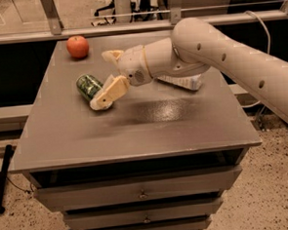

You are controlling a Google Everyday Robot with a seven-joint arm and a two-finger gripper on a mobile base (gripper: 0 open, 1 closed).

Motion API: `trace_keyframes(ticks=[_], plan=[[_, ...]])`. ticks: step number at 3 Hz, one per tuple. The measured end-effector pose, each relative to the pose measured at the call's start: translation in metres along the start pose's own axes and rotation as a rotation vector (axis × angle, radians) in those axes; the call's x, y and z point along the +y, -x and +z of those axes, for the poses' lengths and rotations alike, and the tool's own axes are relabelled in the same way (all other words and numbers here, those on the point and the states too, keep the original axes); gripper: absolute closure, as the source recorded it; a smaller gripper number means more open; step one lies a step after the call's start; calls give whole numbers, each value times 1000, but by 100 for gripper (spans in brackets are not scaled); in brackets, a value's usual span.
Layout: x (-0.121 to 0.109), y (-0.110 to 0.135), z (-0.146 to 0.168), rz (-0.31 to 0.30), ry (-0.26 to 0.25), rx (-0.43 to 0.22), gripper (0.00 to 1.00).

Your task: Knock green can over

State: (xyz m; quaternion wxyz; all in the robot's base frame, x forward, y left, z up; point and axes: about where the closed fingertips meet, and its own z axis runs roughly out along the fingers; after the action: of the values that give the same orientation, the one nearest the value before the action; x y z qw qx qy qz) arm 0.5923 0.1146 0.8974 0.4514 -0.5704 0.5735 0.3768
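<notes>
The green can [87, 85] lies on its side on the grey table [135, 127], at its left middle, with its right end hidden behind my lower finger. My gripper [109, 75] is just right of the can and open. Its lower finger [108, 93] rests against the can's right end, and the upper finger [112, 55] points left above and behind the can. My cream arm [213, 54] reaches in from the right.
A red apple [77, 46] sits at the table's back left. A clear plastic bottle with a white-blue label [183, 82] lies behind my wrist. The table has drawers [139, 193] below. A railing runs behind it.
</notes>
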Motion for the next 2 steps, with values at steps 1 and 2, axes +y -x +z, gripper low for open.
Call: trace_keyframes(ticks=[1, 2], plan=[[8, -10, -35, 9, -23, 23, 0], [16, -17, -73, 17, -56, 54, 0]])
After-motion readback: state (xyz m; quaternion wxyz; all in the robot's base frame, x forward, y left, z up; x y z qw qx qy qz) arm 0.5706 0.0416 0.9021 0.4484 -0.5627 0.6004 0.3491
